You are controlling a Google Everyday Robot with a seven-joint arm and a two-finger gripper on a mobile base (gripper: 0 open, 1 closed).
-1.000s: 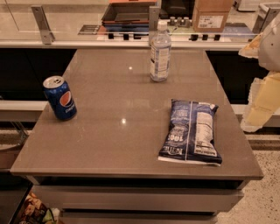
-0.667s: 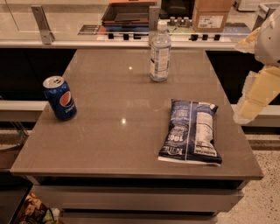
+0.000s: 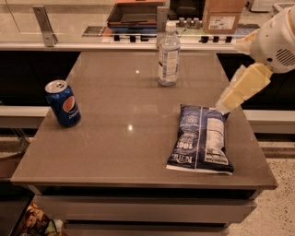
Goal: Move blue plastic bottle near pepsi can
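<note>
The blue plastic bottle (image 3: 168,55) stands upright at the far middle of the grey table (image 3: 124,87); it is clear, with a white cap and a white-and-blue label. The pepsi can (image 3: 63,103) stands upright near the table's left edge, far from the bottle. My gripper (image 3: 224,106), cream-coloured on a white arm, hangs over the table's right edge. It points down and left, just above the top right corner of a chip bag, to the right of the bottle and nearer the front. It holds nothing that I can see.
A flat dark-blue chip bag (image 3: 200,138) lies at the front right of the table. Behind the table runs a counter with a dark tray (image 3: 136,14), a cardboard box (image 3: 223,16) and a metal bracket (image 3: 43,25).
My arm and gripper have moved left, from beyond the table's right side to over its right edge by the chip bag. The bottle, can and bag have not moved.
</note>
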